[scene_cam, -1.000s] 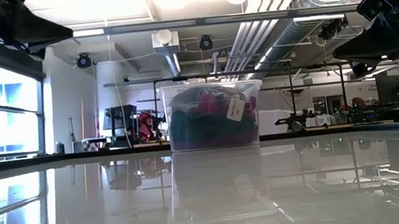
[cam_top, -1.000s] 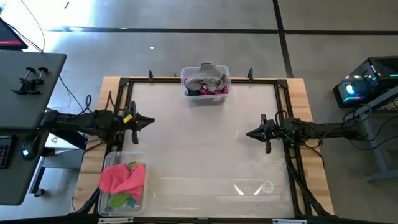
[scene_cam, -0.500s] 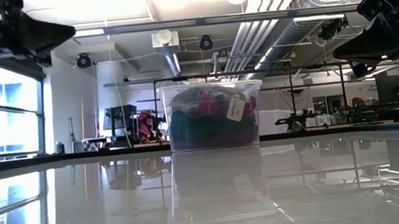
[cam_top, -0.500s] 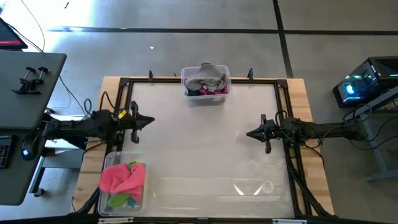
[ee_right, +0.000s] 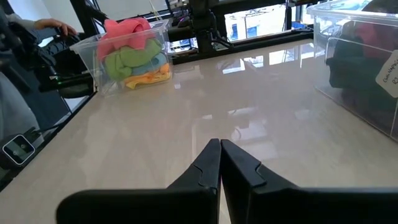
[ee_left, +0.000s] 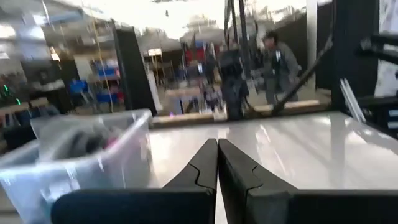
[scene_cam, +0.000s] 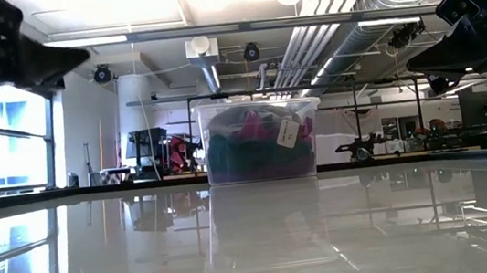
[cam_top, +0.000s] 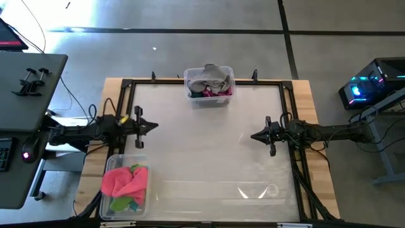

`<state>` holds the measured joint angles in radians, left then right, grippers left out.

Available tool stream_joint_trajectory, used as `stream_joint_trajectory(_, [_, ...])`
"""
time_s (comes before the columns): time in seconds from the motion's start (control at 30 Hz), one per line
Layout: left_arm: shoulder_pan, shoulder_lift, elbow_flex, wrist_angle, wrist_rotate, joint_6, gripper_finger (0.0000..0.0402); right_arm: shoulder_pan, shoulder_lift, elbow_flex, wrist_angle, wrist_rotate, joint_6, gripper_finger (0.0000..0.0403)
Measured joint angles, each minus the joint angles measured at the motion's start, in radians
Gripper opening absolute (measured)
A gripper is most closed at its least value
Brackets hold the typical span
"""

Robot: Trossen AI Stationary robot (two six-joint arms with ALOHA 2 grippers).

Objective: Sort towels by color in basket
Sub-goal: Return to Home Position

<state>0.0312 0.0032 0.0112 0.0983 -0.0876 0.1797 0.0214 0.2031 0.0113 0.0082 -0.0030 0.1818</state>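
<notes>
Two towel-filled clear bins, far bin [cam_top: 209, 102] and near-left bin [cam_top: 120, 162]; left gripper [cam_top: 154, 125], right gripper [cam_top: 253, 136] both closed, empty, well apart

Black left end effector [cam_top: 154, 126] and right end effector [cam_top: 254, 135] taper to points.

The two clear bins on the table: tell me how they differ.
The far bin sits at the table's far edge, mid-width; the near bin in the near left corner. The far bin is topped by a grey towel over dark green and magenta; the near bin by a pink towel over lime and yellow. Both are clear plastic and hold towels.
</notes>
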Motion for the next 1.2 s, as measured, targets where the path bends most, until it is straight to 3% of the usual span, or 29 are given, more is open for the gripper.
stream_joint_trajectory(0.13, [-0.006,0.001,0.001,-0.086,0.027,-0.041,0.0001,0.000,0.000,0.000,0.000,0.000,0.000,0.0002])
stream_joint_trajectory(0.27, [-0.006,0.000,0.001,-0.093,0.060,0.075,0.0001,0.000,0.000,0.000,0.001,0.000,0.000,0.0002])
stream_joint_trajectory(0.4, [-0.008,0.000,0.002,-0.100,0.084,0.092,0.0001,0.000,0.000,0.000,0.000,0.000,0.000,0.0002])
stream_joint_trajectory(0.63, [-0.013,0.000,0.003,-0.099,0.081,0.163,0.0001,0.000,0.000,0.000,0.000,0.000,0.000,0.0002])
stream_joint_trajectory(1.2, [-0.012,0.003,0.003,-0.099,0.080,0.163,0.0001,0.000,0.000,0.000,0.000,0.000,0.000,0.0002])
